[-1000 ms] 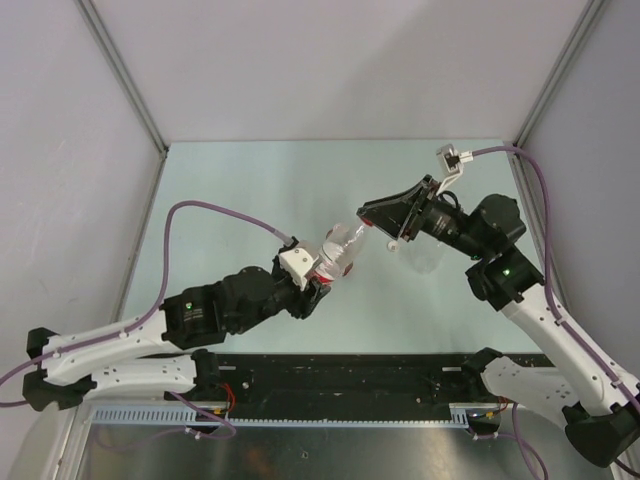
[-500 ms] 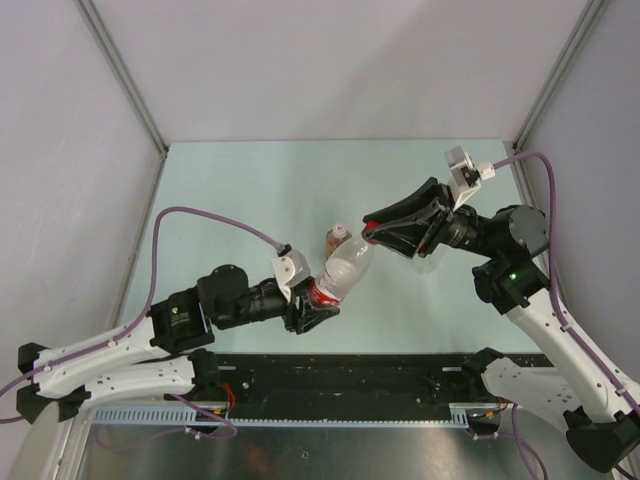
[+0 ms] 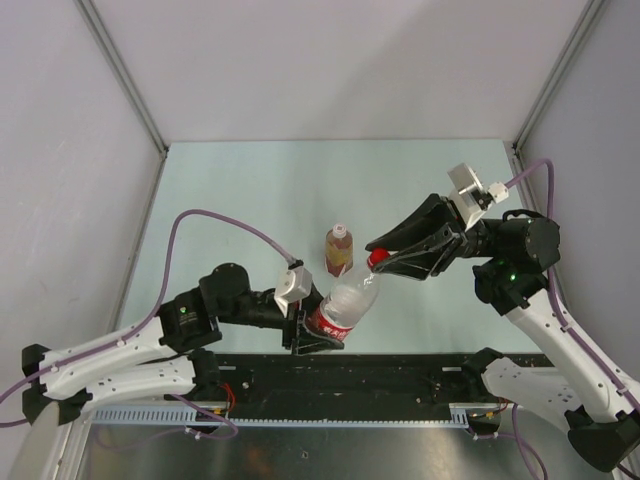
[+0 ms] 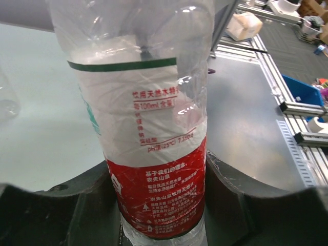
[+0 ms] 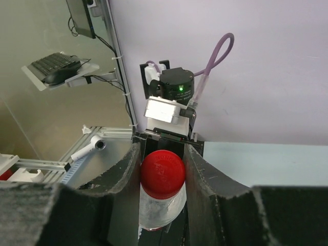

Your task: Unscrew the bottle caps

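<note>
A clear bottle with a red-and-white label [image 3: 345, 298] is held tilted above the table. My left gripper [image 3: 312, 335] is shut on its lower, red-labelled part [image 4: 154, 128], with a black finger on each side [image 4: 159, 202]. The bottle's red cap [image 3: 378, 258] sits on the neck. My right gripper [image 3: 382, 255] is shut on that cap, both fingers pressed against its sides [image 5: 163, 173]. An amber bottle [image 3: 339, 255] with a pale cap [image 3: 340, 231] stands upright just behind the held bottle.
A curved clear plastic shape [image 4: 6, 100] shows at the left edge of the left wrist view. Grey walls ring the pale green table [image 3: 250, 190]. A black rail [image 3: 340, 375] runs along the near edge between the arm bases.
Both arms have carried the labelled bottle toward the near edge and a little to the right. The amber bottle now stands uncovered behind it. Both grips have held.
</note>
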Controlling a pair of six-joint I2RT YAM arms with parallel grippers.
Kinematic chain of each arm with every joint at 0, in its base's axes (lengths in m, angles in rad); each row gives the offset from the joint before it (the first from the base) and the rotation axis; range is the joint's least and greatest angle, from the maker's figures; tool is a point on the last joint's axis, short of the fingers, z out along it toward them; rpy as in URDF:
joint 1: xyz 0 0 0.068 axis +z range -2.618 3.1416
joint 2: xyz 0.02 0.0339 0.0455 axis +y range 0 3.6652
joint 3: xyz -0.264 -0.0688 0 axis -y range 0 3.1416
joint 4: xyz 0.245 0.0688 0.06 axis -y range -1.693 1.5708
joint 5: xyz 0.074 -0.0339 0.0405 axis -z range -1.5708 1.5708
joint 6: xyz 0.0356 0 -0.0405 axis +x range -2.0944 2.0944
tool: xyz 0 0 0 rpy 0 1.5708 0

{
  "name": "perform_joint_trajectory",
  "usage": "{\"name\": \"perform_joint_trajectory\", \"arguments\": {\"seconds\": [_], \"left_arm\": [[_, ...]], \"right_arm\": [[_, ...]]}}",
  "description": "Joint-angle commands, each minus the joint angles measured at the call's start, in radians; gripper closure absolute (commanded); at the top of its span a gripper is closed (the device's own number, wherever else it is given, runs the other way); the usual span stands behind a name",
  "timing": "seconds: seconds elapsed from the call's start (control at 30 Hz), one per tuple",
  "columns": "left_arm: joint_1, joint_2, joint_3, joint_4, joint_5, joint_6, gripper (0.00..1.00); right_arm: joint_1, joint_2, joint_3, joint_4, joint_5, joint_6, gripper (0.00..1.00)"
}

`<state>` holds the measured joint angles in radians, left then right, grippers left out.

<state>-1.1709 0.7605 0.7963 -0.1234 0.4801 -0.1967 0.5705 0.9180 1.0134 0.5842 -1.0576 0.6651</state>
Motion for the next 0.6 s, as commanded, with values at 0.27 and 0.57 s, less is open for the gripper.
{"name": "perform_joint_trajectory", "arguments": {"seconds": [0.27,0.57], "left_arm": [[-0.016,-0.082,-0.023,0.297,0.164,0.068,0.99],[-0.013,-0.137,-0.047,0.180,-0.106,0.116,1.00]], "right_arm": [[-0.008,0.039,-0.017,-0.038,0.053,0.013,0.67],[-0.034,0.011,-0.017,0.093,0.096,0.135,0.17]]}}
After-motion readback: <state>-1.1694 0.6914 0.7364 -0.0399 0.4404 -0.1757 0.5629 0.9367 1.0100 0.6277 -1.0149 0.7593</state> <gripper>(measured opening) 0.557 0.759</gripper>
